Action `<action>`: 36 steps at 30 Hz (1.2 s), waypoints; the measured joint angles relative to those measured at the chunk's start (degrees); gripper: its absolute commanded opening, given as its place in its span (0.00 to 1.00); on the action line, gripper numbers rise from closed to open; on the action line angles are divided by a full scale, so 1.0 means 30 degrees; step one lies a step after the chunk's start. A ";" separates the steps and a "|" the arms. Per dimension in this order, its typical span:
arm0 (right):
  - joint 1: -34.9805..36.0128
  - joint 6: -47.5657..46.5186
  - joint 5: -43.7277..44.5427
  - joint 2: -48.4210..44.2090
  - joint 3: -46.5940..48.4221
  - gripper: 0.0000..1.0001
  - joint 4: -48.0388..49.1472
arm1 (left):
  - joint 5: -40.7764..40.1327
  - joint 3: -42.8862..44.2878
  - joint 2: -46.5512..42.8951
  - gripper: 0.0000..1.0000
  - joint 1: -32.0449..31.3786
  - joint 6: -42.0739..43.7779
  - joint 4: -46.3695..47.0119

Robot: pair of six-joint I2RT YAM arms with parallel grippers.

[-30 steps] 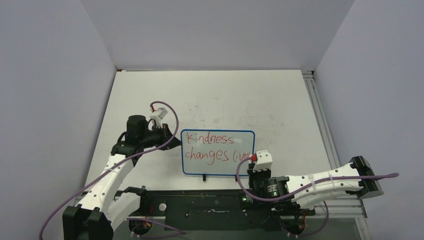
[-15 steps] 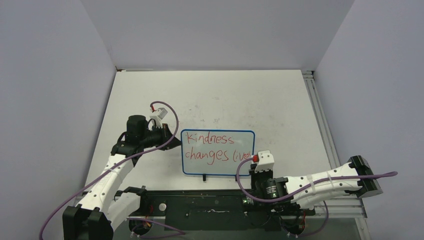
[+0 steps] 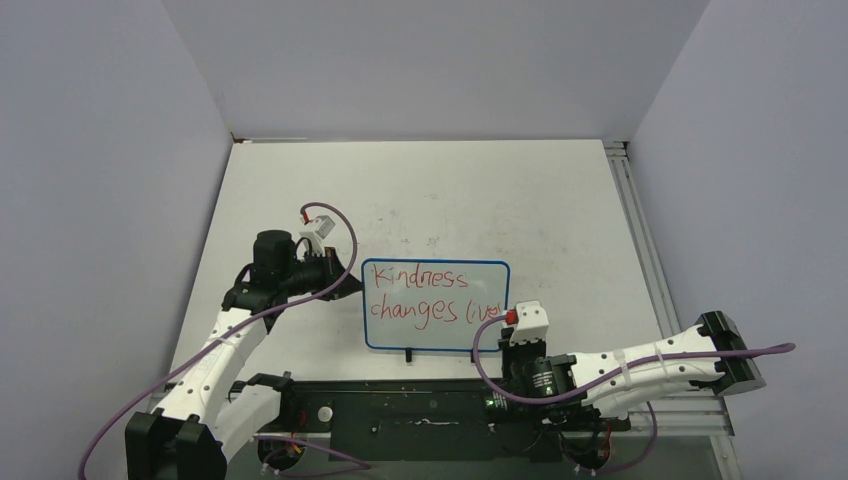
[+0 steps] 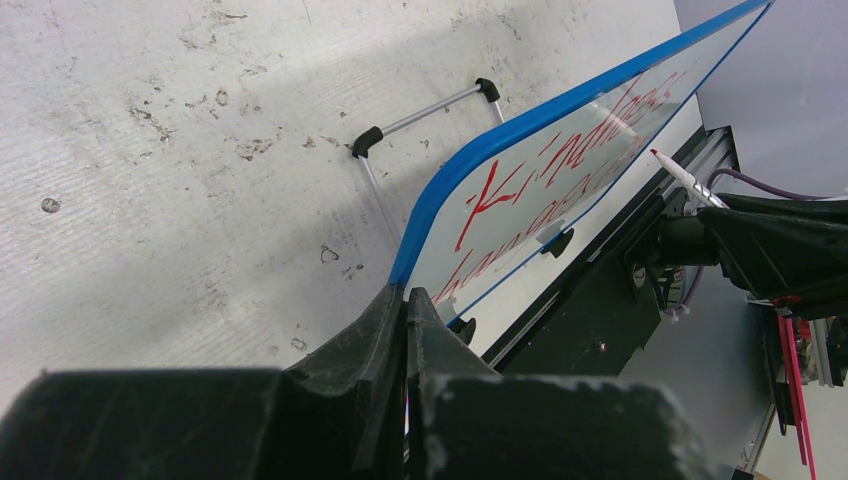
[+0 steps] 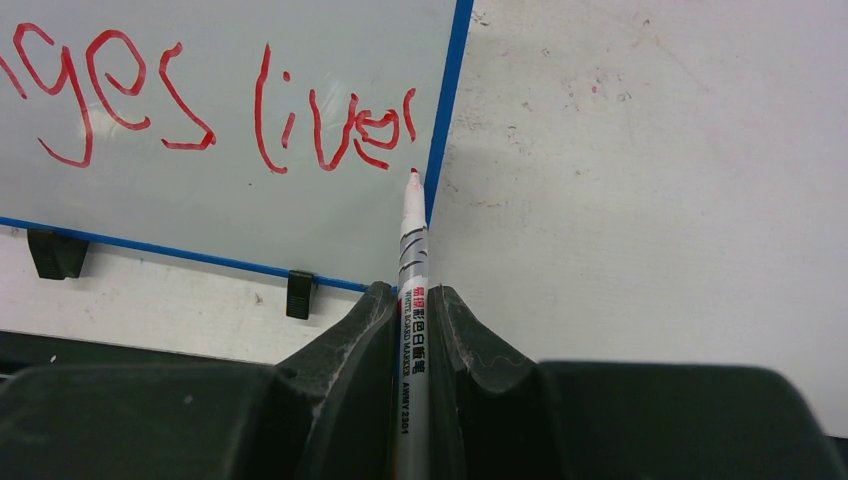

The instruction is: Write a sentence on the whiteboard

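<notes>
The whiteboard (image 3: 436, 304), blue-framed with two black clips on its near edge, stands on the table and reads "Kindness changes lives" in red. My left gripper (image 3: 348, 281) is shut on the board's left edge (image 4: 420, 240). My right gripper (image 3: 512, 338) is shut on a white marker (image 5: 412, 300) with a red tip. The tip (image 5: 413, 174) sits just below the last letter, beside the board's right frame (image 5: 447, 110). The writing (image 5: 330, 125) fills the board's right end in the right wrist view.
A black rail (image 3: 420, 410) runs along the table's near edge between the arm bases. An aluminium rail (image 3: 640, 240) lines the right edge. The board's wire stand (image 4: 425, 115) shows behind the board. Purple cables loop off both wrists.
The right arm has barely moved, with the marker in it. The left arm and the board have not moved.
</notes>
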 measured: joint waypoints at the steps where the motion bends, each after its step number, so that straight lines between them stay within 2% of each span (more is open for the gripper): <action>1: 0.0000 0.0007 -0.0036 0.0000 0.0000 0.05 0.0000 | 0.0000 0.0000 0.0000 0.00 0.0000 0.0000 0.0000; 25: -0.1268 -0.1435 -0.0627 0.0204 -0.0109 0.05 0.1209 | 0.0000 0.0000 -0.0007 0.00 -0.0022 0.0000 0.0007; 36: -0.1115 -0.2018 -0.0612 -0.0080 -0.0109 0.05 0.1435 | -0.0007 0.0000 -0.0029 0.00 -0.0029 0.0000 0.0007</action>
